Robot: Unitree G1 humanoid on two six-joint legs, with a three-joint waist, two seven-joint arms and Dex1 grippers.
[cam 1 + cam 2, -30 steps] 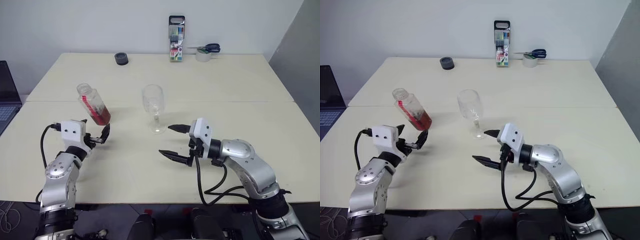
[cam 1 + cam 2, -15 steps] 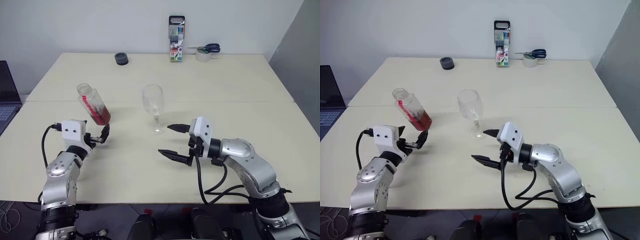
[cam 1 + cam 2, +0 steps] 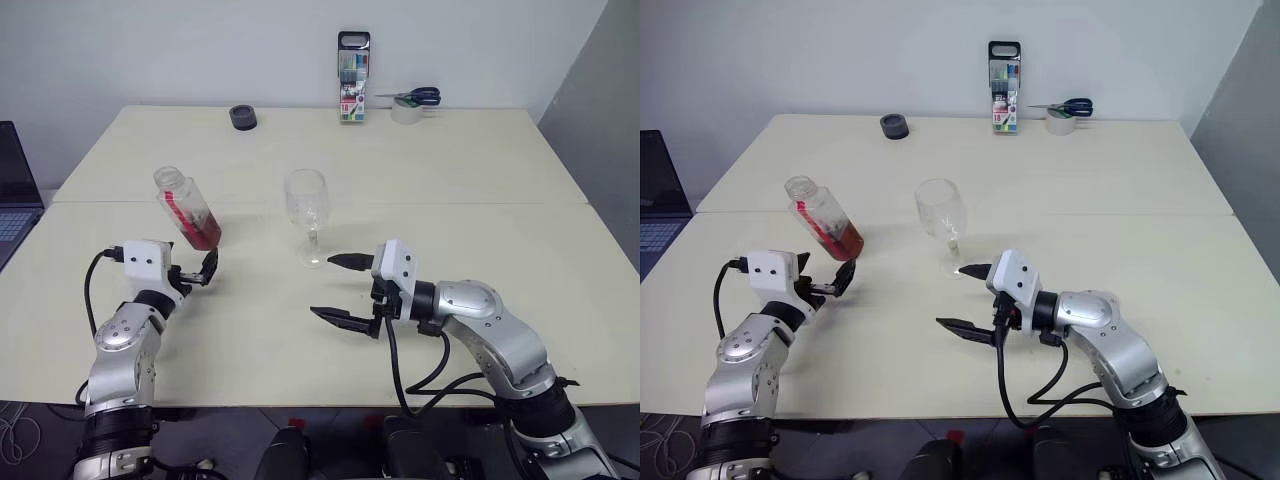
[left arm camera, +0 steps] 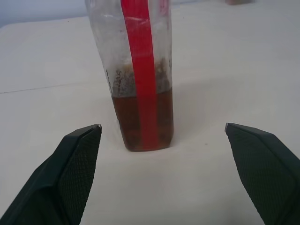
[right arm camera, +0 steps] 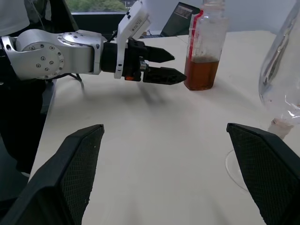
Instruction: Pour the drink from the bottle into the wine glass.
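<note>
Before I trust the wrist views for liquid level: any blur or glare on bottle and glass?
Left wrist view: the bottle is fairly sharp, the drink line readable. Right wrist view: the wine glass is close, cropped and smeared with bright reflections. Head views: even light, soft shadows.

Amber drink point(image 4: 143, 119), red label strip on clear bottle point(image 3: 188, 210), cream table point(image 3: 450, 170).
</note>
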